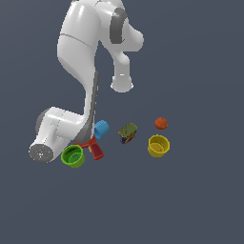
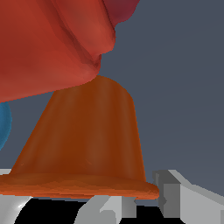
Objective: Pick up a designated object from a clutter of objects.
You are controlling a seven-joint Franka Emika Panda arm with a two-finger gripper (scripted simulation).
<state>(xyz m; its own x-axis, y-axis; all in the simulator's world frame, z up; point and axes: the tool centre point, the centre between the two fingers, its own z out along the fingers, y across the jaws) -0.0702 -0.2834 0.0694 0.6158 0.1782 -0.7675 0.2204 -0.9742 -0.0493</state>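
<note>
In the wrist view the orange-red cup (image 2: 87, 144) fills the middle. It is tapered and ribbed, and its rimmed mouth is towards the gripper. The red drill-shaped toy (image 2: 48, 43) touches its narrow end, and a sliver of the blue cup (image 2: 3, 124) shows beside it. Grey fingers (image 2: 173, 194) of my gripper (image 2: 131, 206) show just past the rim; how wide they stand is unclear. In the exterior view the arm is bent low over the blue cup (image 1: 101, 128) and the red drill toy (image 1: 94, 147). There it hides the gripper and the orange-red cup.
A green cup (image 1: 73, 156) stands next to the drill toy. An olive-patterned block (image 1: 127, 133), an orange ball (image 1: 161, 123) and a yellow cup (image 1: 158, 145) lie towards the exterior view's right. The arm's base (image 1: 47, 138) is at the top.
</note>
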